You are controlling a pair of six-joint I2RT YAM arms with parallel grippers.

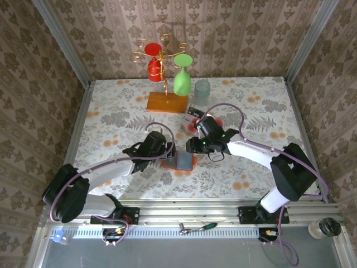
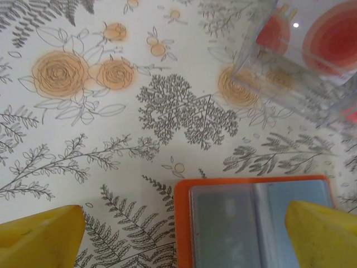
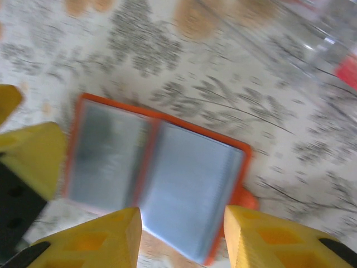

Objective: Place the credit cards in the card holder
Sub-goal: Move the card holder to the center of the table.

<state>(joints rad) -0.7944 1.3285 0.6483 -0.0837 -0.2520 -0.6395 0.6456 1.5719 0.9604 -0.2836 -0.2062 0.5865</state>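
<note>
The card holder (image 1: 179, 162) lies open on the flowered cloth, an orange-red cover with grey-blue clear sleeves inside (image 2: 240, 223) (image 3: 167, 167). My left gripper (image 1: 167, 149) (image 2: 181, 240) hangs low at its left edge, jaws wide open, one yellow finger (image 2: 321, 234) over the sleeves and the other over bare cloth. My right gripper (image 1: 192, 146) (image 3: 181, 240) hovers just above the holder's right-hand sleeve, its fingers apart with nothing between them; that view is blurred. The credit cards (image 1: 193, 115) (image 2: 318, 33), red blobs on white, stand in a clear plastic case behind the holder.
A gold glass rack on an orange wooden base (image 1: 166, 102) holds a red glass (image 1: 153, 64) and a green glass (image 1: 182, 78) at the back. A clear tumbler (image 1: 202, 89) stands beside it. Papered walls close in the table on three sides.
</note>
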